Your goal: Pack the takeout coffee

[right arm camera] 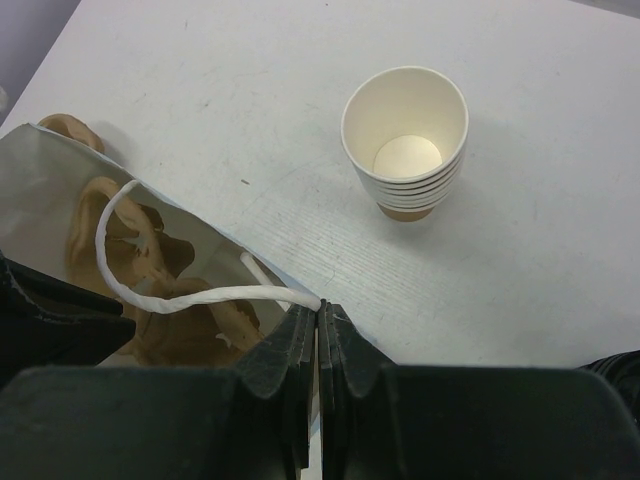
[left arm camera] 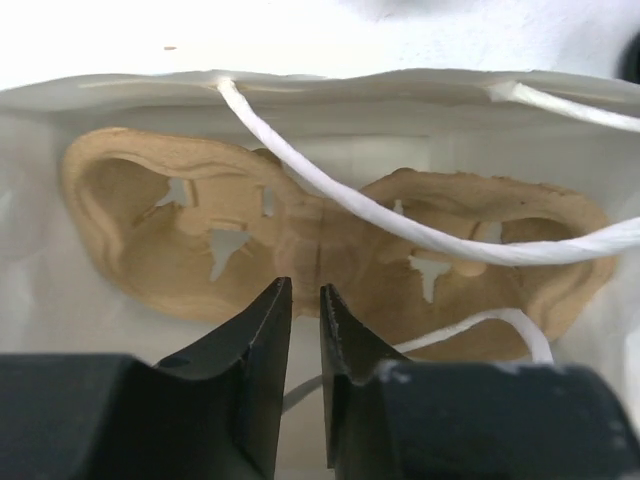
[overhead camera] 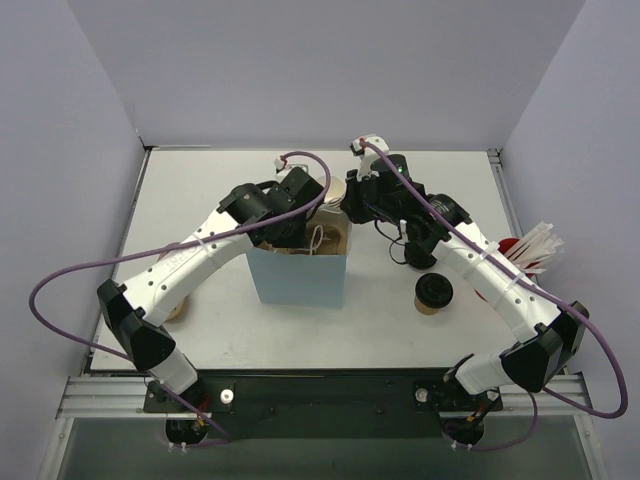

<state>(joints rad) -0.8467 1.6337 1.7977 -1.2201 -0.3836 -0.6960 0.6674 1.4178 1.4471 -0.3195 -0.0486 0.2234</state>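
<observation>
The takeout coffee (overhead camera: 433, 291), a small tan cup with a black lid, stands on the table right of the pale blue paper bag (overhead camera: 298, 280); it is not in the wrist views. My left gripper (overhead camera: 290, 238) is inside the bag's mouth, above a brown pulp cup carrier (left arm camera: 200, 240); in the left wrist view the gripper (left arm camera: 305, 290) has its jaws a narrow gap apart with nothing between them. My right gripper (overhead camera: 350, 212) is shut on the bag's rim, and in the right wrist view it (right arm camera: 320, 308) grips beside the white cord handle (right arm camera: 200, 298).
A stack of lidless tan cups (overhead camera: 336, 190) (right arm camera: 405, 140) stands just behind the bag. A red holder with white sticks (overhead camera: 530, 250) is at the right edge. A tan item (overhead camera: 176, 305) lies partly hidden under my left arm.
</observation>
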